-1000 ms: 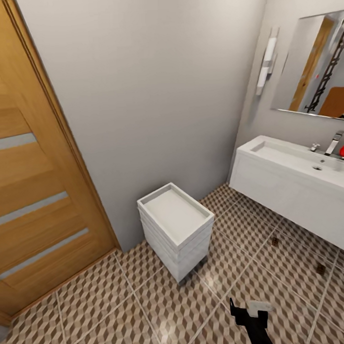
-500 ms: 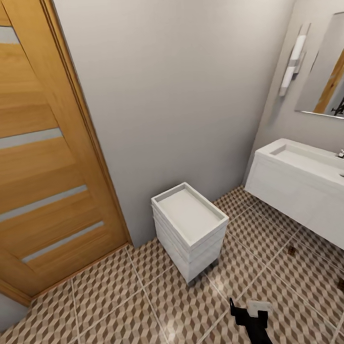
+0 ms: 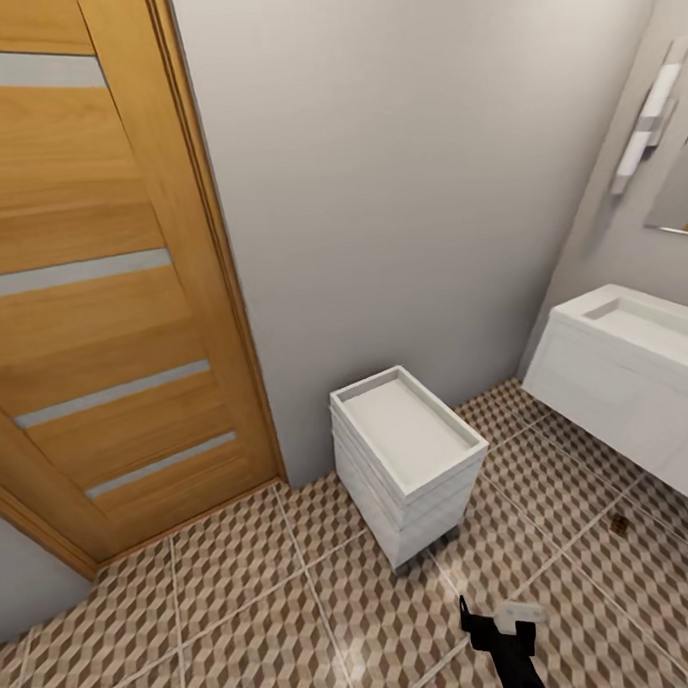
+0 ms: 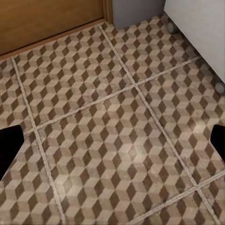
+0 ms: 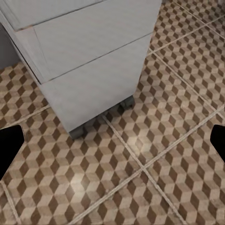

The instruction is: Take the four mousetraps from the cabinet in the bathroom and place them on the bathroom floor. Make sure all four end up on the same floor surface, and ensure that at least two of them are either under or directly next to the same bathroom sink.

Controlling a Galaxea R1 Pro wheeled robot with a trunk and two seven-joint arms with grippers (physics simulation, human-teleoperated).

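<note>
Your view has swung left: one sink slides toward the edge, and you see what may be one mousetrap on the bathroom floor below it. Both grippers, left gripper and right gripper, spread wide, empty.

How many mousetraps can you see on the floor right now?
1. A small brown mousetrap lies on the bathroom floor just in front of the sink vanity, at the head view's right edge. Others may lie beyond that edge, out of frame.
</note>
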